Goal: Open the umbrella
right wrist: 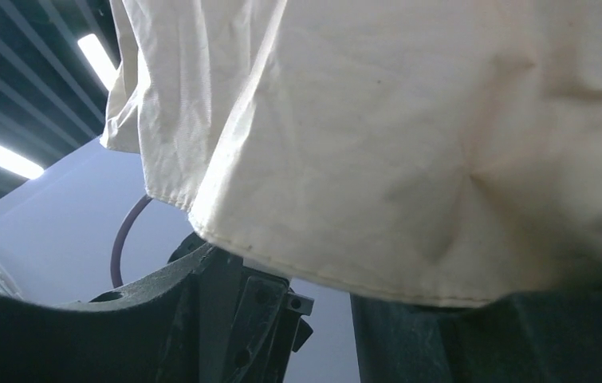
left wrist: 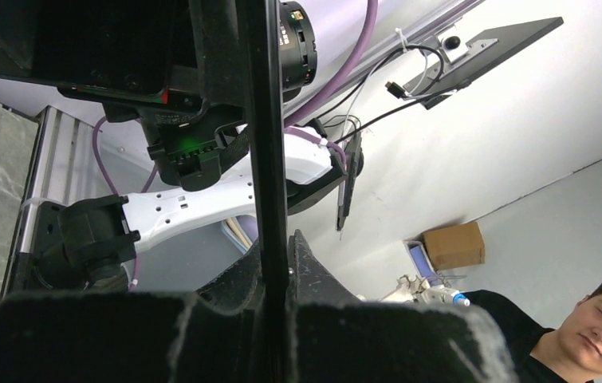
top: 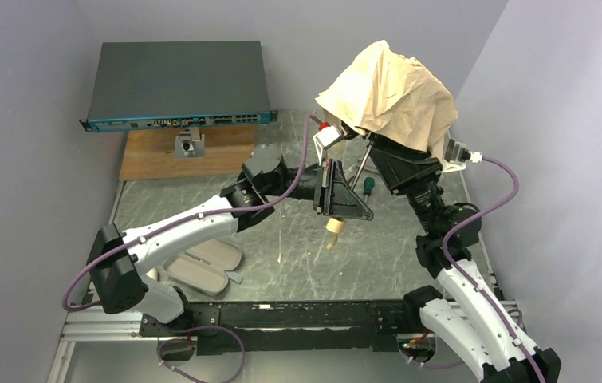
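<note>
Case: the grey-beige hard case (top: 202, 267) lies open on the table (top: 281, 263), well apart from both grippers and beside the left arm's base. What it holds cannot be told from the overhead view.
Umbrella: the umbrella (top: 377, 104) is held up in the air between the two arms.
Left gripper: the left gripper (left wrist: 277, 319) has its padded fingers (left wrist: 122, 335) pressed together on the shaft (left wrist: 264, 159), a thin, straight black rod running up out of the grip.
Handle: the handle (top: 333, 231) is cream, short and rounded. It sticks out just past the left gripper on its near side, clear of the table.
Canopy: the canopy (top: 389, 84) is tan-beige cloth, creased and matte, with a stitched hem. It is bunched into a loose dome and drapes over the right gripper.
Right gripper: the right gripper (right wrist: 277, 343) has its dark, grainy fingers (right wrist: 481, 343) standing apart with a gap between them. The cloth hangs just above them and lies over one, and nothing shows clamped in the gap.
Screwdriver: the green-handled screwdriver (top: 367, 186) lies on the table between the two grippers.
Table surface: dark grey stone look with pale veins.
Beyond the left gripper: a flat dark network switch (top: 178, 80) sits on a wooden board (top: 154, 159).
</note>
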Controlling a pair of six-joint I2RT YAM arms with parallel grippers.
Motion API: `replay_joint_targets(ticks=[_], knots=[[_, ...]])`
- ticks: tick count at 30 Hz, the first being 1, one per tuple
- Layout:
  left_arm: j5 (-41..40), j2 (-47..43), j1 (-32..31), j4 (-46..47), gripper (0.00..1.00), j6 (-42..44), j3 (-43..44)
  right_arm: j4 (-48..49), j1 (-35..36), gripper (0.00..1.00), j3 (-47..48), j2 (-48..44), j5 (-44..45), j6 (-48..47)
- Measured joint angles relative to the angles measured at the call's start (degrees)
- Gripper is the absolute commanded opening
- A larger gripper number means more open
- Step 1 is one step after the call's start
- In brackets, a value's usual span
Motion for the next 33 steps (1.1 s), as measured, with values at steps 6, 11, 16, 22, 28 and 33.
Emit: replay_joint_targets(ticks=[6, 11, 16, 22, 28, 33], knots=[[-0.4, -0.4, -0.1, -0.1, 0.00, 0.8, -0.1, -3.0, 0.0, 0.54, 0.0, -3.6, 0.0, -1.3], [-0.8, -0.3, -0.2, 0.1, 0.00, 0.3, -1.0, -1.9, 0.0, 0.53, 1.1, -2.6, -1.6, -1.2], [-0.8, 0.5, -0.9, 0.9, 0.00, -0.5, -1.2, -1.4, 0.0, 0.52, 4.2, 2.1, -4.9, -1.0], [-1.4, 0.8, -1.6, 1.2, 0.00, -1.1, -1.2, -1.7, 0.1, 0.16, 4.4, 3.0, -5.9, -0.5], [-2.0, 1.9, -1.5, 4.4, 0.35, 0.8, -2.4, -7.4, 0.5, 0.00, 6.1, 2.4, -5.6, 3.8], [-4.2, 0.3, -1.9, 1.2, 0.74, 5.0, -2.8, -25.3, 0.6, 0.00, 13.4, 3.5, -6.2, -2.3]])
